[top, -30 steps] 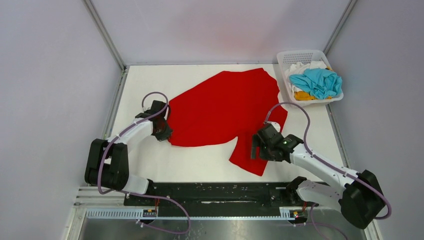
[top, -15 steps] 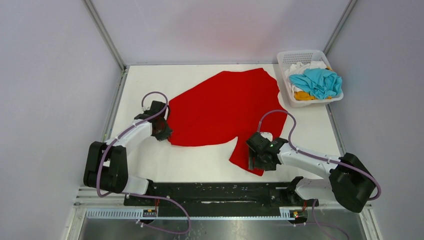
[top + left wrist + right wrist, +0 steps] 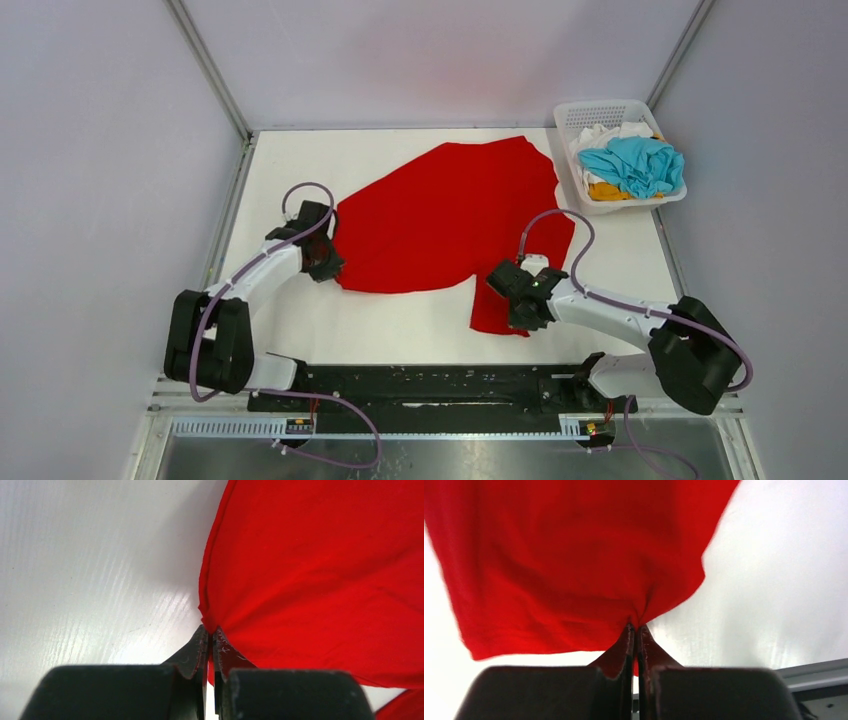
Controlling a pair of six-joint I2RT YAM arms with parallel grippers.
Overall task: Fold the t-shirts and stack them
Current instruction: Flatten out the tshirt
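A red t-shirt (image 3: 445,215) lies spread across the middle of the white table (image 3: 400,325). My left gripper (image 3: 328,266) is shut on the shirt's near left corner; in the left wrist view the red cloth (image 3: 320,575) bunches into the closed left gripper (image 3: 210,630). My right gripper (image 3: 518,318) is shut on the near right flap of the shirt, and the right wrist view shows the cloth (image 3: 574,565) puckered between the closed right gripper (image 3: 635,626). Turquoise (image 3: 632,163), orange-yellow (image 3: 604,191) and white (image 3: 598,133) t-shirts sit crumpled in the basket.
A white perforated basket (image 3: 574,116) stands at the table's back right corner. Grey walls and metal posts enclose the table on three sides. The black rail (image 3: 440,385) carrying the arm bases runs along the near edge.
The right gripper moved down and nearer onto the shirt's near right flap and shut on it. That flap has pulled in slightly. The left arm has barely moved.
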